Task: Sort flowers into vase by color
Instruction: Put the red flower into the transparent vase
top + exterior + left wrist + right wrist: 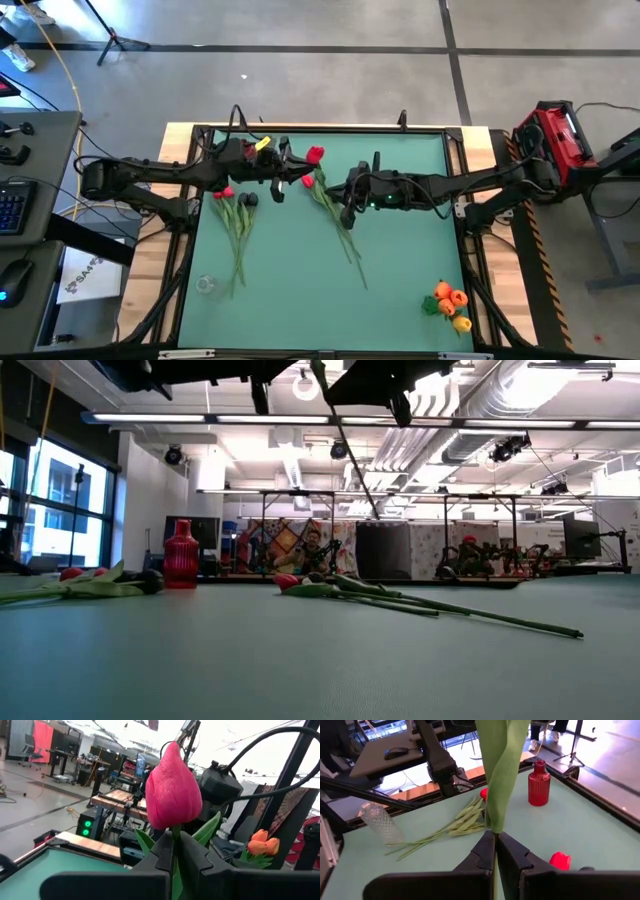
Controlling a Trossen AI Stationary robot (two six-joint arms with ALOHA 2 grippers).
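Both grippers' fingers are clamped on one red tulip (172, 787), left gripper (175, 851) below the head, right gripper (495, 845) mid-stem; pulling apart could snap the stem.

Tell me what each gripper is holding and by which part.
Both hold one artificial red tulip lifted off the green table. The left gripper clamps the thin green stem just below the head; the right gripper clamps the stem and leaf lower down.

Grey concrete floor (320, 60) crossed by dark seams, tall windows (50, 510) at the room's side, long ceiling strip lights (350, 420), white exposed ducts (480, 400) overhead
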